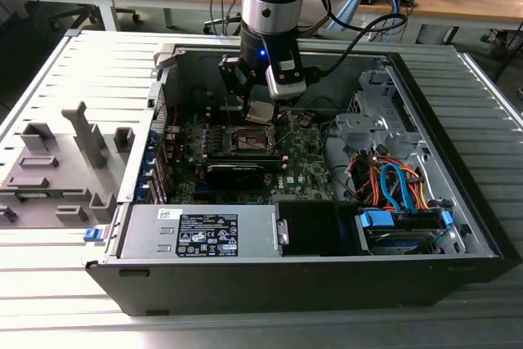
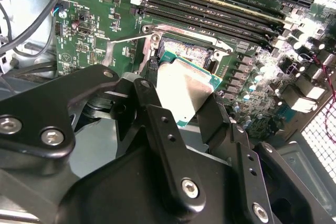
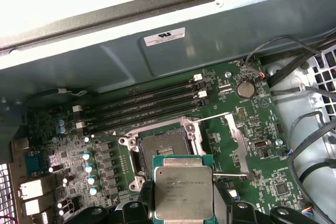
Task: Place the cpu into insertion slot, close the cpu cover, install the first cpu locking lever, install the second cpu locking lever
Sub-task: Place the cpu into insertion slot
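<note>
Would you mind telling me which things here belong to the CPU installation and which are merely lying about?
Job: cpu, held in the gripper; insertion slot, empty.
Lying about: memory slots; coin battery; memory module; power supply.

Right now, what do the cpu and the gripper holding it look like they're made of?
The cpu: a pale silvery-beige metal lid, satin with soft glare, on a green circuit-board base showing at its edges. The gripper: matte black, bolted with bright screws; painted or anodised metal seems likely, though hard plastic can't be ruled out.
</note>
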